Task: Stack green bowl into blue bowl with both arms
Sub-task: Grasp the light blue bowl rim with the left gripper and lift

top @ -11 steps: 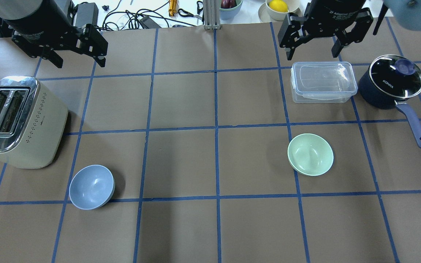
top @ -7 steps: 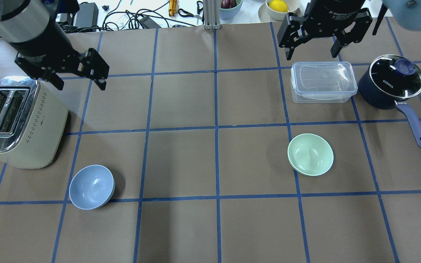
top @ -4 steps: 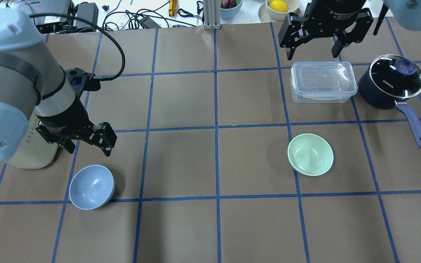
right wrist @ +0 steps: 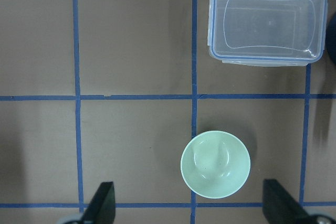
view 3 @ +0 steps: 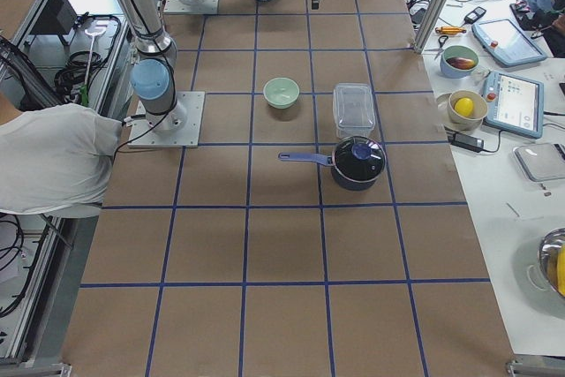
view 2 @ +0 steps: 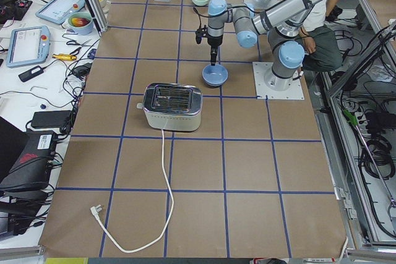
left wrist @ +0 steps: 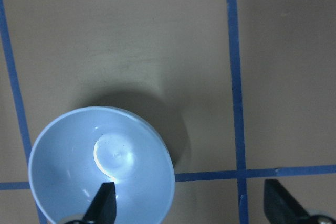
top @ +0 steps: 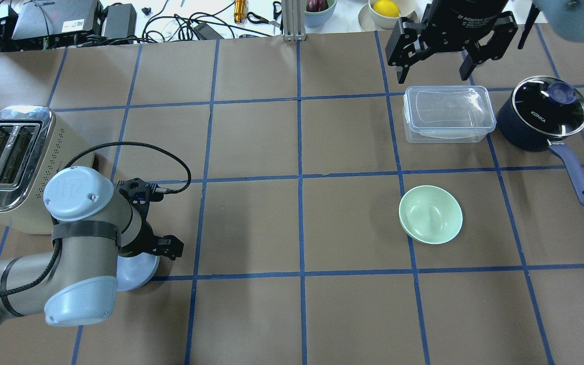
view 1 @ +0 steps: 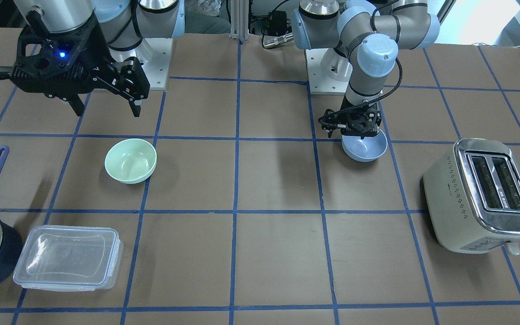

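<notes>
Bowls, front-facing view: blue bowl (view 1: 364,148) right of centre and green bowl (view 1: 130,160) left of centre, both upright on the tabletop (view 1: 269,253), well apart. Each looks light, stiff and smooth, so I judge it prone to slip. A pinch across the thin rim wall, one finger inside and one outside, suits best. My left pincer (view 1: 354,125) hangs straight down at the blue bowl's upper edge, wrist vertical. My right pincer (view 1: 106,107) hovers high at upper left, beyond the green bowl, jaws spread, holding nothing.

Overhead view: my left arm (top: 84,238) covers most of the blue bowl at lower left; the green bowl lies uncovered at centre right.

Left wrist view: my fingertips (left wrist: 106,203) stand wide apart at the lower edge, one over the blue bowl's hollow, the other over bare tabletop. This pincer is therefore released, straddling the rim wall.

Right wrist view: green bowl at lower centre, between my spread fingers yet well below them.
</notes>
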`<state>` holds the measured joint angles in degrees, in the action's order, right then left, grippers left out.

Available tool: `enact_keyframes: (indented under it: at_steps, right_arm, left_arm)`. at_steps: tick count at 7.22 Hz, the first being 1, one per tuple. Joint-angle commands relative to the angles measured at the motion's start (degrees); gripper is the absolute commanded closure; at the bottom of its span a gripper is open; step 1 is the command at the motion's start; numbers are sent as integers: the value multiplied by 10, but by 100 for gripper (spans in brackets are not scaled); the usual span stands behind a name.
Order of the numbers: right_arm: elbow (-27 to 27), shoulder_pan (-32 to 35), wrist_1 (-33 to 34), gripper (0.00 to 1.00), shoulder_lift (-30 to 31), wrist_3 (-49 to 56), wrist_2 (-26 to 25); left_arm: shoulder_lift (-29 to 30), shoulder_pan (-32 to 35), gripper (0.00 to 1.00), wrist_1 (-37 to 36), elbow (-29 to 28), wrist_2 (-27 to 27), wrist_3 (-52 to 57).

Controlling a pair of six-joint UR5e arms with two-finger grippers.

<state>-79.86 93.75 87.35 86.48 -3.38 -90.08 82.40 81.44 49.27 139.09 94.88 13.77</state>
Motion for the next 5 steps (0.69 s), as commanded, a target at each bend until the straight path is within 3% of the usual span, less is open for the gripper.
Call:
enact_keyframes:
  at_steps: [1, 2, 3, 5]
  right_arm:
    - [0, 0, -1, 0, 0, 0, -1]
    - [-1, 0, -1, 0, 0, 0, 0]
    - [-1, 0, -2, 0, 0, 0, 0]
    - [0, 0, -2, 0, 0, 0, -1]
  left_arm:
    - [11, -16, 11, -28, 24, -2, 8]
    - [13, -16, 86, -31, 35, -2, 12]
    - [15, -15, 96, -36, 30, -3, 10]
    - [13, -9, 100, -57, 29, -1, 7]
